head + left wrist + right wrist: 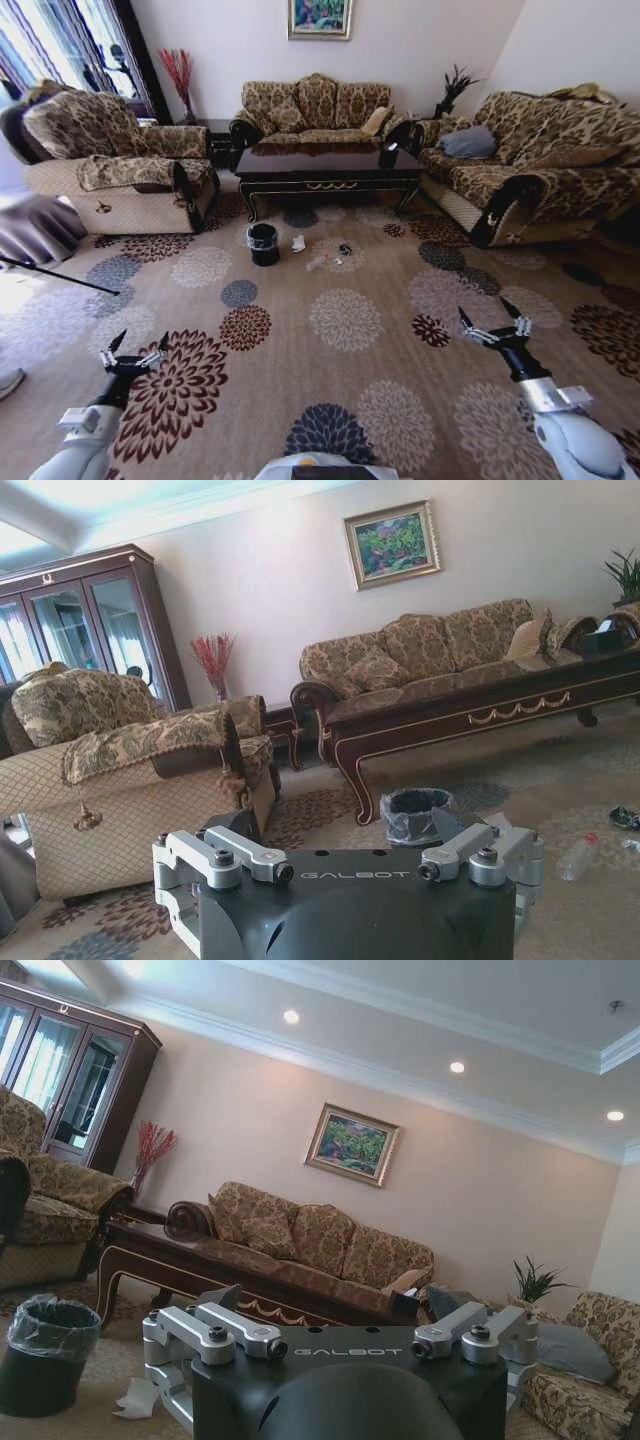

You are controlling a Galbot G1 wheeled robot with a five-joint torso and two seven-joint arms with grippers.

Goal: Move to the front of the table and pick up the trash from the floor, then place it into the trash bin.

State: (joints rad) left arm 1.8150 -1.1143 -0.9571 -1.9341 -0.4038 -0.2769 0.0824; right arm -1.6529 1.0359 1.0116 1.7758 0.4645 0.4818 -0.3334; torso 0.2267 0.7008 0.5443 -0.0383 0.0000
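Because the robot stands well short of the table, left gripper and right gripper hang spread and empty; trash lies just right of the trash bin, far off

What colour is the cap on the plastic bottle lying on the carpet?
Red. The bottle shows it best in the left wrist view, beside the bin.
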